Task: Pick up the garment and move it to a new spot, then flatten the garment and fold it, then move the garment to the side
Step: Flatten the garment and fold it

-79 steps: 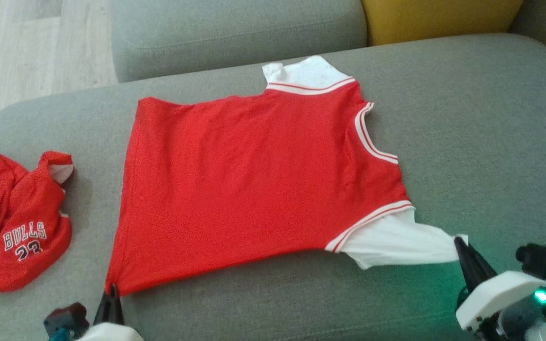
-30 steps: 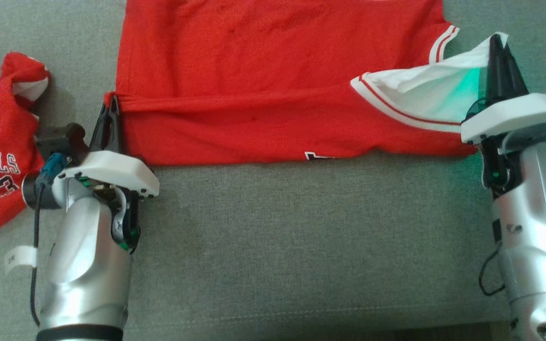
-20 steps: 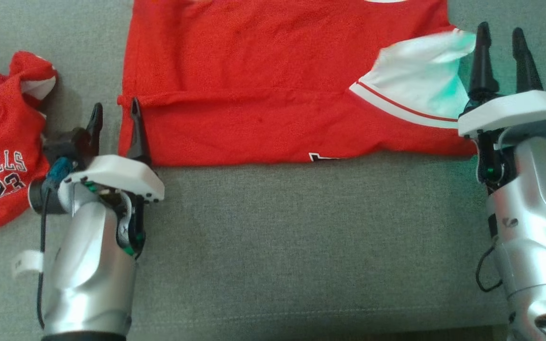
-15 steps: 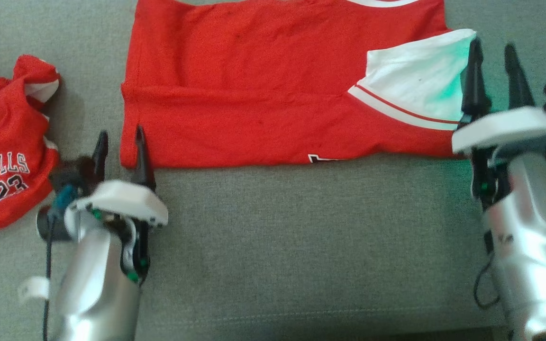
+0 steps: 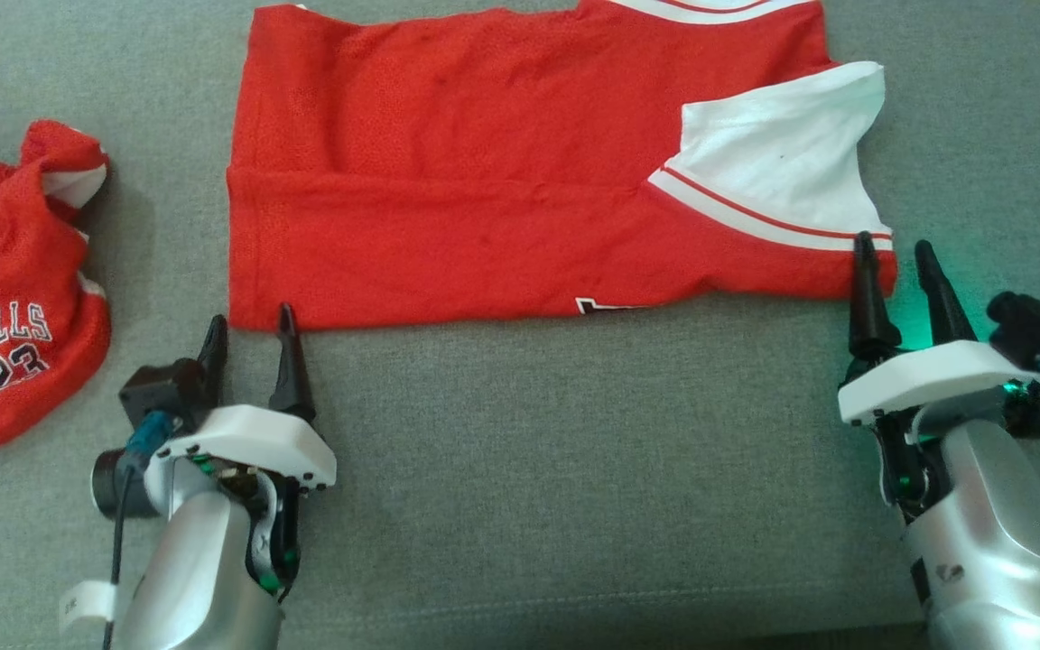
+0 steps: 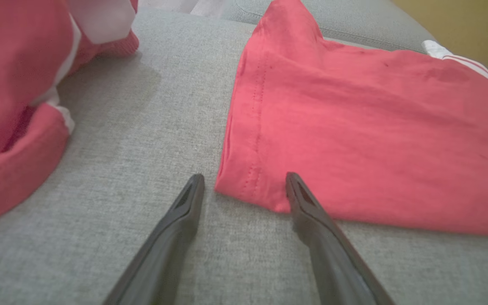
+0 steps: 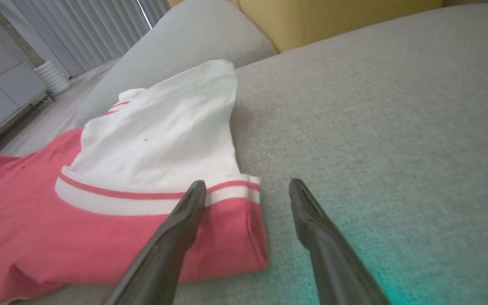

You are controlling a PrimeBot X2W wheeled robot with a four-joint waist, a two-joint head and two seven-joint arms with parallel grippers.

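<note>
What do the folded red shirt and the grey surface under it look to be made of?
Folded red shirt: probably a soft knit fabric, matte; it creases limply and shows a stitched hem line. Its white sleeve looks like similar thin cloth, with ribbed striped trim. Grey surface: matte woven upholstery, fine weave visible up close; likely padded.

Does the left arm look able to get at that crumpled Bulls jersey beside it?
Probably yes: the crumpled Bulls jersey lies just left of the open left end effector, with only bare sofa between them.

Left hand [image 5: 251, 313], right hand [image 5: 892, 240] released garment [image 5: 484, 181], jaws apart, pulled back; near edge now folded over.
</note>
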